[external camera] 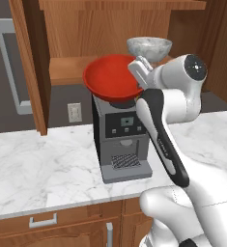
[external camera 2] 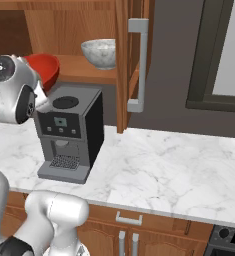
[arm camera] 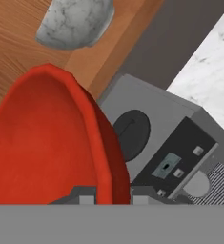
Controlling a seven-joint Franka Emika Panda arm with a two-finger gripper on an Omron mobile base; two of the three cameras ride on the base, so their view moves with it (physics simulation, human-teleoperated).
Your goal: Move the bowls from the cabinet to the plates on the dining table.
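A white robot arm reaches up toward an open wooden cabinet (external camera: 110,34), and its pincer (arm camera: 113,196) is clenched on the rim of a glossy red bowl (external camera: 111,78). In the hand view the two dark fingertips (arm camera: 86,197) sit on either side of the bowl's wall, one inside the rim and one outside. The red bowl is carried tilted, in the air, with its open side turned up and toward the arm's base — it hangs just above the top of a grey coffee machine (external camera: 120,140) that stands directly below the pincer on the white marble bench (external camera: 37,169). Beyond the pincer, and a little higher, a grey-white marbled bowl (external camera: 149,48) stands upright on the cabinet's wooden shelf (external camera: 66,67), apart from the red bowl. In the right base view the cabinet's open door (external camera 2: 129,65) with its tall grey bar handle (external camera 2: 140,65) hangs off to the pincer's right. Under the bench run brown drawers with small grey handles (external camera: 42,221).
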